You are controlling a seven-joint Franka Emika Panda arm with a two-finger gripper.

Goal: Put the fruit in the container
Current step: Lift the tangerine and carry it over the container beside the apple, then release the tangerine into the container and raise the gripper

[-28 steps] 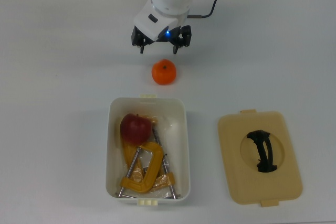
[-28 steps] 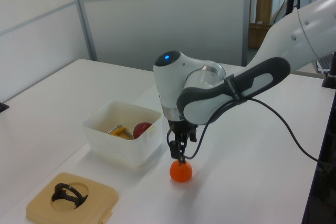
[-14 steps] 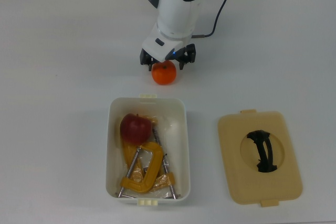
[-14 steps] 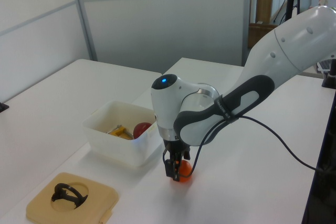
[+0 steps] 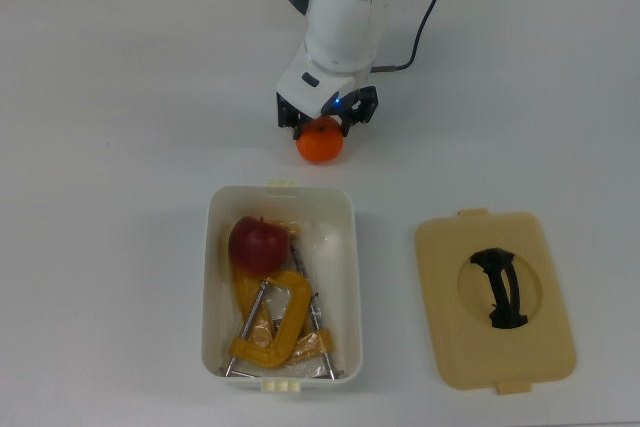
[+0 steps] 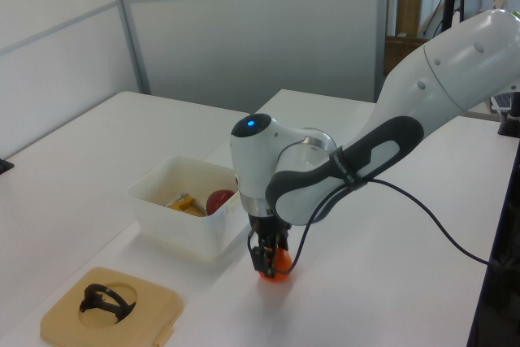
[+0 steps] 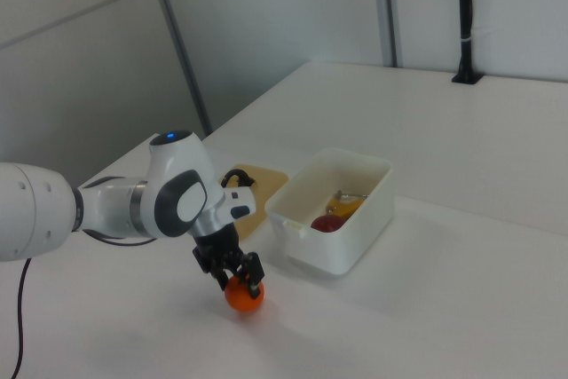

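Observation:
The orange [image 5: 320, 145] rests on the white table just beyond the container's [image 5: 352, 277] short end. My gripper [image 5: 323, 122] is down over the orange, straddling it from above, as the left view [image 6: 268, 259] and right view [image 7: 238, 280] also show. The orange [image 6: 279, 272] [image 7: 244, 297] sits on the table surface. The dark red apple [image 5: 258, 243] lies inside the white tub [image 6: 183, 217] at its end nearest the orange.
Yellow C-clamps [image 5: 275, 322] fill the rest of the tub beside the apple. A flat beige lid with a black handle [image 5: 445, 347] lies on the top view's right of the tub. The arm's cable trails off behind the gripper.
My gripper came down from above the orange onto it. Over the last half second gripper and orange both shifted slightly to the top view's right.

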